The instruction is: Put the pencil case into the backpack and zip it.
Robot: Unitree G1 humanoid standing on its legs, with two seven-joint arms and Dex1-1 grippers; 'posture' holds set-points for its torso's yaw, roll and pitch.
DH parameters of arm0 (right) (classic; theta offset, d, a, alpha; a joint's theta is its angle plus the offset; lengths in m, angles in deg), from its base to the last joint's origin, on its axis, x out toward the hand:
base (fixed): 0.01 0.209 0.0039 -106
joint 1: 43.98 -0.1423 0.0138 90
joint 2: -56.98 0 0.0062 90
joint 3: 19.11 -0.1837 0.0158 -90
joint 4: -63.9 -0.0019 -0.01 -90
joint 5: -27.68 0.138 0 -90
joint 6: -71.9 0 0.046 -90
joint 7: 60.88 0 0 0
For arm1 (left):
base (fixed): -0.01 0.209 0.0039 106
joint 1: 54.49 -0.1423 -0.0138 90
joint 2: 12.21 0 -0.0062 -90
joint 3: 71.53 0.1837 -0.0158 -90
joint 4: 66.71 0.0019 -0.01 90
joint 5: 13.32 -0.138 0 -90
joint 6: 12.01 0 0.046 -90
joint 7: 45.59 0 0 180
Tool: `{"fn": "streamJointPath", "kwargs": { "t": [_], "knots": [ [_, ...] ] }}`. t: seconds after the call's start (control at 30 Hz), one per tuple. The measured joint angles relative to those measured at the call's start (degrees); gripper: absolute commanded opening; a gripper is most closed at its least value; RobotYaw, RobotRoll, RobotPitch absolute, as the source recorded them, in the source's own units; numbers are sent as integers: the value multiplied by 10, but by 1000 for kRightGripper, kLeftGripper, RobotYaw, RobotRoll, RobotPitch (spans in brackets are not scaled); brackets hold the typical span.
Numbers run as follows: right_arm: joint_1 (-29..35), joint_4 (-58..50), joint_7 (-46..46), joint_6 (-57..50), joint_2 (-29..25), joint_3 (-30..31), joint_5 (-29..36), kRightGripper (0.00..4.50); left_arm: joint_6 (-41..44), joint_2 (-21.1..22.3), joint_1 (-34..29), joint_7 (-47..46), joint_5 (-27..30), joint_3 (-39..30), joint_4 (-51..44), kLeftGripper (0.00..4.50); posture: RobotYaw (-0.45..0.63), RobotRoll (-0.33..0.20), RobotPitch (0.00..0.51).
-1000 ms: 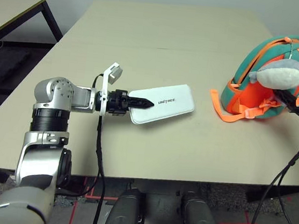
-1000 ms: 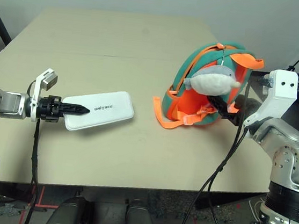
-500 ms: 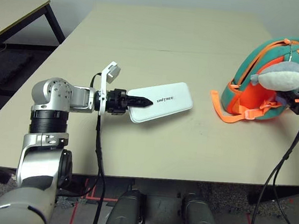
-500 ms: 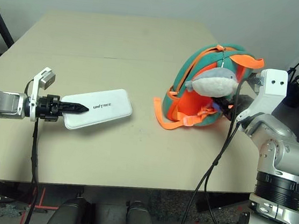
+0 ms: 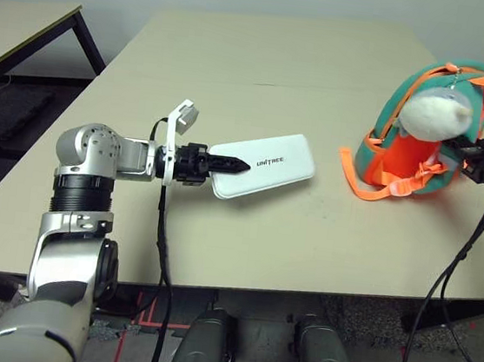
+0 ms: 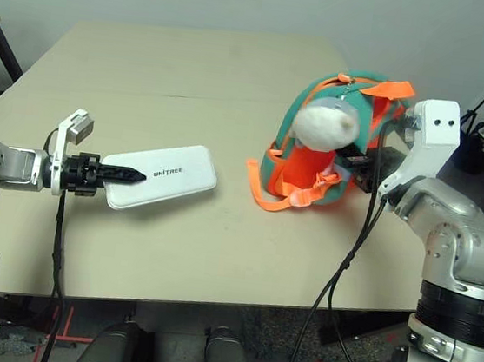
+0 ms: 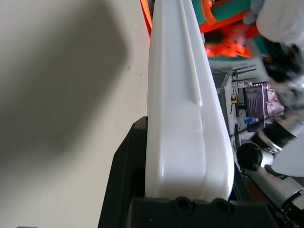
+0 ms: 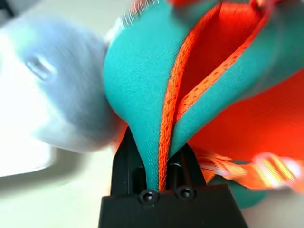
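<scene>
Bench: pale and broad, carrying the backpack toward the robot's right and, well apart from it, the case toward its left.
Backpack: teal with orange trim [image 5: 395,115], standing on the bench [image 5: 244,242], a orange strap [image 5: 356,178] trailing on the surface.
Pencil case: white, lettered UNITREE [image 5: 271,171], outside the bag and seemingly raised off the bench, its shadow lying apart from it.
Plush fish: grey and white [image 6: 325,125], hanging against the bag's front.
Left pincer: closed around one end of the pencil case [image 7: 186,205].
Right pincer: narrow, pinching a teal fold with its orange edging [image 8: 163,183]; whether that edge is the mouth of the main pocket, I cannot quite tell.
Step in hand: probably steadying and opening the bag before loading.
Next move: keep the fold drawn aside, then bring the case across, end first, into the opening; zipping comes after.
</scene>
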Motion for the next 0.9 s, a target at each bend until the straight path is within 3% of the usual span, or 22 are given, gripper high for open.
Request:
{"fn": "streamJointPath", "kwargs": {
  "t": [0.23, 0.33, 0.4, 0.53, 0.6, 0.9],
  "knots": [
    [-27, -87, -20, -200, -31, -85, 155, 196, -13, -16, -1, 0, 0, 3, 13, 1357, -191, 0, 34],
    [-27, -95, -43, -219, -39, -119, 235, 196, -21, -19, -1, 1, -2, 7, 25, 1357, -209, 0, 40],
    [-7, -97, -66, -216, -78, -141, 319, 196, -26, -23, 1, 4, -3, 13, 36, 1357, -248, 0, 50],
    [131, -95, -174, -130, -205, -165, 551, 196, -39, -26, 7, 12, -8, 28, 61, 1357, -286, 0, 57],
    [201, -102, -210, -68, -246, -182, 627, 196, -49, -26, 11, 19, -17, 39, 76, 1357, -308, 0, 61],
    [452, -163, -180, 27, -265, -376, 667, 196, -70, -23, 42, 60, -38, 76, 122, 1357, -351, 0, 78]
  ]
}}
